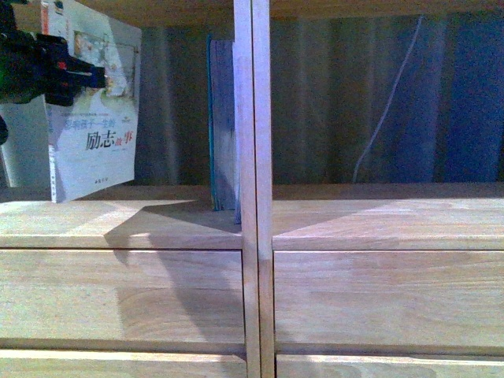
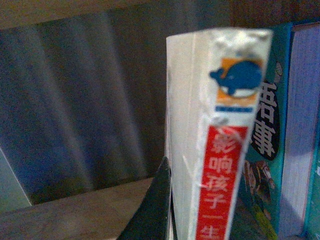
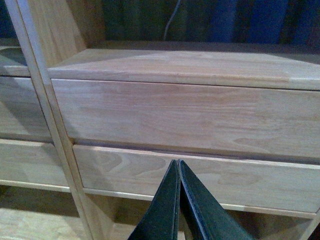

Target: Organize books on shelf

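The thin pale paperback (image 1: 94, 118) hangs upright and slightly tilted at the left of the shelf's left bay, its lower corner just above the board (image 1: 118, 224). My left gripper (image 1: 75, 75) is shut on its upper part. In the left wrist view the red-white spine (image 2: 220, 165) faces the camera, with one dark finger (image 2: 155, 210) against its side and the other hidden. The teal book (image 1: 223, 126) stands upright against the doubled central upright (image 1: 253, 157); it also shows close beside the paperback (image 2: 265, 160). My right gripper (image 3: 178, 162) is shut on nothing, facing the drawer fronts (image 3: 200, 115).
A dark blue rippled backdrop (image 1: 457, 94) shows through the open back. A thin white cable (image 1: 386, 102) hangs behind the right bay. Between the paperback and the teal book there is a gap (image 1: 169, 118) on the left board. A pale panel (image 1: 20, 150) stands at the far left.
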Controlling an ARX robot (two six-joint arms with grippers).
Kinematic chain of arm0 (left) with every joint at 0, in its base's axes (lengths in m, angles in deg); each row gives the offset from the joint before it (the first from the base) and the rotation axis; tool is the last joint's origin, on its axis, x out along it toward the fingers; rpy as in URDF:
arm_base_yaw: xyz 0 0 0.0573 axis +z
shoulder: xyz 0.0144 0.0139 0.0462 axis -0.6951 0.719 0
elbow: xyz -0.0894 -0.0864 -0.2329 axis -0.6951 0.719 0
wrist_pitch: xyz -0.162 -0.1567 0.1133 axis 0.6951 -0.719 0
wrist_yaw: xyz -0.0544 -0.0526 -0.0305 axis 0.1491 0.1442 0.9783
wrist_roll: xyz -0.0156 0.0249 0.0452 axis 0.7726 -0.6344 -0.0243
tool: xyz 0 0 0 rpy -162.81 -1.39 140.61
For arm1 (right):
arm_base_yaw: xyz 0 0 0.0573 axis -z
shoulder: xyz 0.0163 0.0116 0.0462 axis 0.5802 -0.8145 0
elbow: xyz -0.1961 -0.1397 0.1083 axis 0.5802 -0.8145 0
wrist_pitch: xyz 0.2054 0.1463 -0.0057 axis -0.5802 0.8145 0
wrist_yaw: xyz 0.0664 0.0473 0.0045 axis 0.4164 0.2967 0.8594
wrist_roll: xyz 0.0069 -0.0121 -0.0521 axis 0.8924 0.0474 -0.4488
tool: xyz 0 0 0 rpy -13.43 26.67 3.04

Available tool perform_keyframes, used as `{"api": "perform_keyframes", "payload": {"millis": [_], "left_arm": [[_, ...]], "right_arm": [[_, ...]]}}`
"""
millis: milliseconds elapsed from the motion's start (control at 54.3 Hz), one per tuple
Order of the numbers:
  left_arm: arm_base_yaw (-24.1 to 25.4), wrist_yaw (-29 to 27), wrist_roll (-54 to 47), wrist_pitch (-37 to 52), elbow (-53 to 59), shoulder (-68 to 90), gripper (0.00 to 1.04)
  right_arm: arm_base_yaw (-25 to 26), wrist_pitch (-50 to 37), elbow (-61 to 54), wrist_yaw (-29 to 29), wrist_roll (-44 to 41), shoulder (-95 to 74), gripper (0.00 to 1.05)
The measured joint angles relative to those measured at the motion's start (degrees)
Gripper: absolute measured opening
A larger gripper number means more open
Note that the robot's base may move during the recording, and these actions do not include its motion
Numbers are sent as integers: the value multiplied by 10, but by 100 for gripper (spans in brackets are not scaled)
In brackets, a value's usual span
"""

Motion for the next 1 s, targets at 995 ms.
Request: {"api": "perform_keyframes", "payload": {"millis": [995], "left_arm": [[-77,-61,-22,-37,-157,155,7]], "right_arm": [[0,80,0,0,0,81,33]]}}
